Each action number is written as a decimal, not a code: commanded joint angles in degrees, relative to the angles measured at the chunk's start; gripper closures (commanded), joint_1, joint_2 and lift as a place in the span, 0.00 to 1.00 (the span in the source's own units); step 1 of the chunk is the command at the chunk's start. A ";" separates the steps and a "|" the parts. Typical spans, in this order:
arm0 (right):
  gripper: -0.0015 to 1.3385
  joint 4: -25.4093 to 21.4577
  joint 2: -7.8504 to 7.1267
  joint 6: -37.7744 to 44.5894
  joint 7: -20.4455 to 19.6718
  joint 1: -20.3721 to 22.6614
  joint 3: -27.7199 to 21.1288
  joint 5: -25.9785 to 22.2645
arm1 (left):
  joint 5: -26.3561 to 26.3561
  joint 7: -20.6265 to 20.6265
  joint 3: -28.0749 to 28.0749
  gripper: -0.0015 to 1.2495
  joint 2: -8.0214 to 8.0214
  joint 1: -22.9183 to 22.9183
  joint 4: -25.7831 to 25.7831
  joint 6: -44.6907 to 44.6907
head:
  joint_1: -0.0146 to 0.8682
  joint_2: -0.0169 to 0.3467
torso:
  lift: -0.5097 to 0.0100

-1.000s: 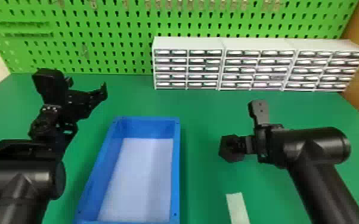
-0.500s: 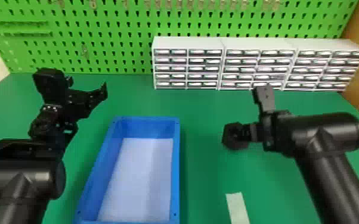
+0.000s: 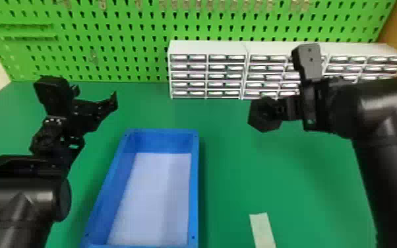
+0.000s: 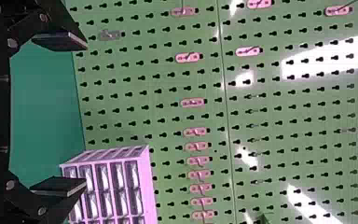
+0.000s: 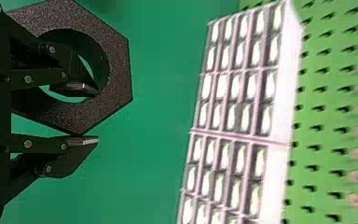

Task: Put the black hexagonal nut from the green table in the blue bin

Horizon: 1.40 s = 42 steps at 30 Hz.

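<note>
The green table (image 3: 230,171) bears white drawer units (image 3: 207,76) along its far edge, toward the far right corner. The blue bin (image 3: 194,184) sits nearer the near edge, left of a pale strip (image 3: 262,231), apart from it.

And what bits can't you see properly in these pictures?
- Part of the black hexagonal nut: right wrist view, hidden behind the right gripper.
- Some fronts of the white drawer cabinets: head view, hidden behind the right gripper.
- What is inside those drawers: head view, too small and blurred.
- The near end of the pale strip: head view, cut off by the bottom edge.
</note>
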 commanded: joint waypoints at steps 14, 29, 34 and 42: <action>0.88 -3.94 2.25 -0.42 0.00 -1.64 8.38 -10.41 | -0.15 -0.01 0.57 0.19 0.00 -0.14 -0.11 0.00 | 0.79 0.19 | 0.79; 0.88 -2.27 3.75 -4.64 0.00 -2.61 19.54 -16.83 | -0.15 -0.01 0.30 0.19 0.00 -0.58 -0.11 0.00 | 0.79 0.19 | 0.79; 0.88 -0.34 3.66 -6.83 0.00 -2.61 22.53 -18.94 | -0.06 -0.01 0.30 0.19 0.00 -0.58 -0.19 0.00 | 0.79 0.19 | 0.79; 0.88 2.74 3.13 -11.14 0.00 -2.61 27.54 -21.14 | 0.11 -0.01 0.39 0.19 0.00 -0.67 -0.37 0.00 | 0.79 0.19 | 0.79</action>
